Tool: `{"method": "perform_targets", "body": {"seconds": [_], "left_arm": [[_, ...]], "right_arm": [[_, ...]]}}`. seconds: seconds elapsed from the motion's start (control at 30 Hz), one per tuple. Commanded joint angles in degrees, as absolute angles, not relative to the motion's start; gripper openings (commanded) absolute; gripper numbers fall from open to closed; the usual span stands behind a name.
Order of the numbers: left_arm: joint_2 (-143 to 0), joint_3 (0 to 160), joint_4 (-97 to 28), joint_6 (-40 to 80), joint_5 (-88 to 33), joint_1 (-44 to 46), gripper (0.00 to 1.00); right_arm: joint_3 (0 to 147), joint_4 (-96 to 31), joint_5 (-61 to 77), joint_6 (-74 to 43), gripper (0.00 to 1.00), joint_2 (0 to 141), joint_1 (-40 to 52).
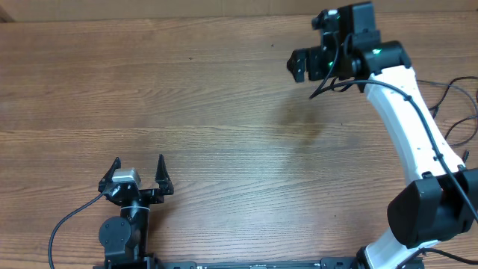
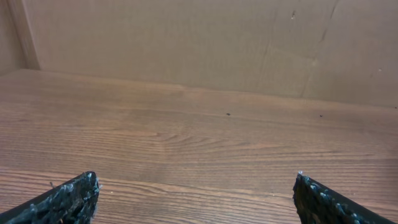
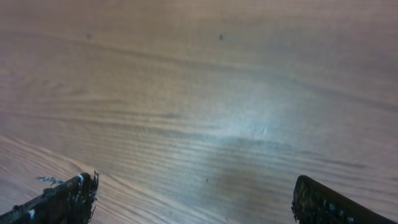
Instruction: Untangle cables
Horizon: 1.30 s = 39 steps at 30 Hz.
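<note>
Left hand [image 1: 138, 161] near-left, right hand [image 1: 305, 41] far-right above wooden surface [image 1: 209, 97]: fingers apart, both empty, seemingly poised to begin.

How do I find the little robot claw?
Start at the brown wooden table, then look along its near edge, left side. The small black pincer sits there, pointy fingers spread wide, a grey block between them, unlike the long white arm.

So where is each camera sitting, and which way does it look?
Overhead: above the table, looking down; shows left arm, left claw, right arm, right claw.
Left wrist: on the left arm, facing across the table to a brown wall; own fingertips show.
Right wrist: on the right arm, tilted down at the table; own fingertips show.
All share the table.
</note>
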<state>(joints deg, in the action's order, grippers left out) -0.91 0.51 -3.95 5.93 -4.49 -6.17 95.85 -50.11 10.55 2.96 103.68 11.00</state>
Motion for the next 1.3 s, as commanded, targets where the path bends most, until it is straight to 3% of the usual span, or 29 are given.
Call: {"method": "perform_targets", "body": {"seconds": [0.0,0.27,0.43,1.03,1.27], "left_arm": [[-0.25,0.27,-4.16,5.10,-4.29,-6.74,1.00],[-0.25,0.27,-4.14,5.13,-4.29,-6.74,0.99],[-0.25,0.27,-4.16,5.10,-4.29,-6.74,0.99],[-0.25,0.27,-4.14,5.10,-4.29,-6.74,0.99],[-0.25,0.27,-4.16,5.10,-4.29,-6.74,1.00]], "right_arm": [[92.60,-49.39,8.43,3.07,1.00,102.78,10.81],[84.16,-44.03,8.54,3.09,1.00,94.78,10.50],[71.22,-34.46,8.54,3.09,1.00,85.27,10.04],[12.99,33.69,6.83,3.11,1.00,51.22,10.02],[0.40,40.10,3.75,3.14,1.00,39.40,10.00]]}}
